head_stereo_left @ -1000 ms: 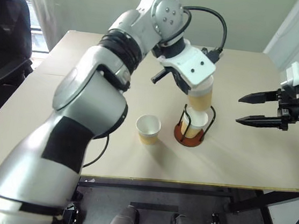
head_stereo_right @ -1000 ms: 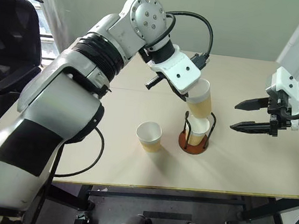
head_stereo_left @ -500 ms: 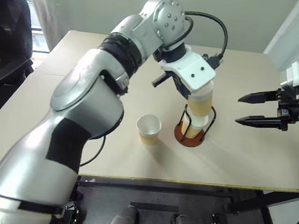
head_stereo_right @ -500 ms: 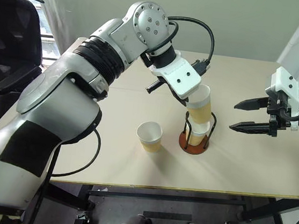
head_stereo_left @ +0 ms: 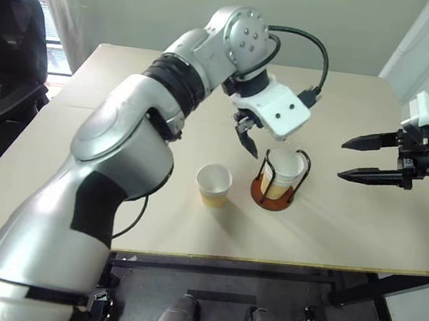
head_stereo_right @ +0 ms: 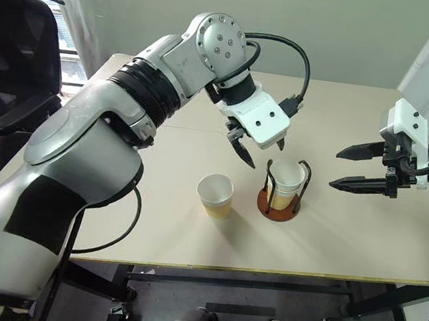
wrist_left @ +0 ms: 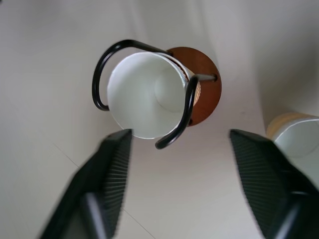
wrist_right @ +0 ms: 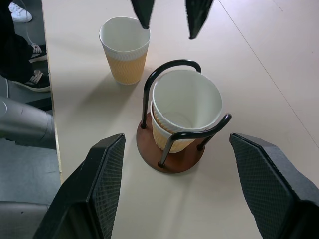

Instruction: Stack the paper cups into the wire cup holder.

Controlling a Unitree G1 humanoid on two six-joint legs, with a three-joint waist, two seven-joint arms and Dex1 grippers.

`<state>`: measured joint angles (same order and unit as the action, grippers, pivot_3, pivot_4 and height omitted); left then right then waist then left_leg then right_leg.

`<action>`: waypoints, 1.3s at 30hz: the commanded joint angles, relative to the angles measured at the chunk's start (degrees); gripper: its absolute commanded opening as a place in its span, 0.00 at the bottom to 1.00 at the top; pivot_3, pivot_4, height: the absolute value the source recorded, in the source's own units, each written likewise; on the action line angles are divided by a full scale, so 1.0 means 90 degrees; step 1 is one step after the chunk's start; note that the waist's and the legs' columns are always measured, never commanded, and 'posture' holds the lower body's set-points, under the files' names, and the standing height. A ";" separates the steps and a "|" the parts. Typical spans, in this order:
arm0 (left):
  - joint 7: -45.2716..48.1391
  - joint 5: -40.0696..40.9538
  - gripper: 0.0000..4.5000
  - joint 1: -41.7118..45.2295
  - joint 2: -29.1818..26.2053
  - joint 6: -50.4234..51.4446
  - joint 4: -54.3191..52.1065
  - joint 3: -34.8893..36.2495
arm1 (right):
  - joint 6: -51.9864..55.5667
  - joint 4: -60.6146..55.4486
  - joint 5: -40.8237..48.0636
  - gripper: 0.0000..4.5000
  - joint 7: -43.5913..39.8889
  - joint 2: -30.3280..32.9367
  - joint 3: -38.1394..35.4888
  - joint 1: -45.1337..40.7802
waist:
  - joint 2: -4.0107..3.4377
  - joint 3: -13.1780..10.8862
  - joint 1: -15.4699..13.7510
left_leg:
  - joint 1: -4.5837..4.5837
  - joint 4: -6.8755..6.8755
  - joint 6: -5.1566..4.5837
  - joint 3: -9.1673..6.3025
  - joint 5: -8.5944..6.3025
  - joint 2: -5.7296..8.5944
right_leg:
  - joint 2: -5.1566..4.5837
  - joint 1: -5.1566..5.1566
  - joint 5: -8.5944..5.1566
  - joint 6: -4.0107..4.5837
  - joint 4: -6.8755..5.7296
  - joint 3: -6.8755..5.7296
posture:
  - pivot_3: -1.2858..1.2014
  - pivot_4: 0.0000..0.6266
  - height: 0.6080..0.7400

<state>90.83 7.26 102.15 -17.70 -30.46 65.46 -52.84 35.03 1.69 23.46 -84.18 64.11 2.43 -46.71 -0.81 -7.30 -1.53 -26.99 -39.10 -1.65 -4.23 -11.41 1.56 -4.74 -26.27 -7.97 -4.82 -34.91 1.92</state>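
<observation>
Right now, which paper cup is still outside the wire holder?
The lone cup standing on the table, on the robot's left of the holder. The other cups sit nested inside it.

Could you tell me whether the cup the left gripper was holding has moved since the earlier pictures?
Yes. The cup has dropped into the wire cup holder, nested in the cup already there, and the left gripper has opened above it.

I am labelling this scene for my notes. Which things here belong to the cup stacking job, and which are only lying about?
Belong to the job:
- wire cup holder
- two nested paper cups in the holder
- loose paper cup on the table
- left claw, open above the holder

Only lying about:
- black chair beside the table
</observation>
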 commanded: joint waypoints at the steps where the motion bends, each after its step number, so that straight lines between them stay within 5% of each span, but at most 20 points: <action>1: 0.0186 0.0098 0.99 0.0115 -0.0122 0.0001 -0.0085 0.0062 | -0.0045 -0.0101 0.0080 0.75 0.0053 0.0124 -0.0334 -0.0085 | 0.0000 0.0000 0.0000 | 0.0001 0.0000 0.0000 0.0000 0.0000 0.0000 | 0.0000 0.0001 0.0000 0.0000 0.0000 0.0000 | 0.52 0.24 1.00; 11: 0.0186 0.0845 0.99 -0.0231 -0.1439 -0.0020 -0.0968 -0.0063 | -0.0333 0.0097 0.0175 0.75 0.0039 0.0016 -0.0561 -0.0176 | -0.0005 0.0003 0.0023 | 0.0006 0.0005 -0.0001 -0.0001 -0.0001 0.0000 | 0.0000 0.0001 -0.0005 -0.0006 -0.0001 0.0000 | 0.52 0.24 1.00; 17: 0.0186 0.2421 0.99 -0.0912 -0.3211 0.1200 -0.3153 -0.0822 | -0.0993 0.0177 0.0397 0.75 -0.0148 -0.0236 -0.0850 -0.0053 | -0.0009 0.0005 0.0046 | 0.0006 0.0005 0.0000 -0.0006 -0.0001 0.0000 | 0.0001 -0.0001 -0.0007 -0.0001 -0.0005 -0.0006 | 0.52 0.24 1.00; 21: 0.0186 0.2712 0.99 -0.1045 -0.4156 0.1457 -0.4125 -0.1439 | -0.0984 0.0335 0.0402 0.75 -0.0308 -0.0239 -0.0730 -0.0188 | -0.0010 0.0005 0.0029 | 0.0002 0.0003 0.0006 -0.0020 0.0002 0.0001 | 0.0000 0.0001 -0.0010 0.0007 -0.0005 -0.0013 | 0.52 0.24 1.00; 39: 0.0186 0.2156 0.99 -0.1247 -0.4331 0.0814 -0.4182 -0.2090 | -0.1102 0.0347 0.0707 0.75 -0.0604 -0.0462 -0.0892 -0.0098 | -0.0013 0.0006 0.0067 | 0.0007 0.0026 0.0030 -0.0057 0.0027 0.0031 | -0.0014 0.0011 -0.0008 0.0043 -0.0001 -0.0029 | 0.52 0.24 1.00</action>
<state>90.89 27.99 90.73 -56.69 -21.60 26.90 -71.87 26.00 6.09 28.05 -89.20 59.68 -3.17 -47.22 -0.92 -7.25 -0.93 -26.93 -38.87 -1.38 -4.74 -11.17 1.83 -4.89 -26.18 -8.05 -4.43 -34.92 1.67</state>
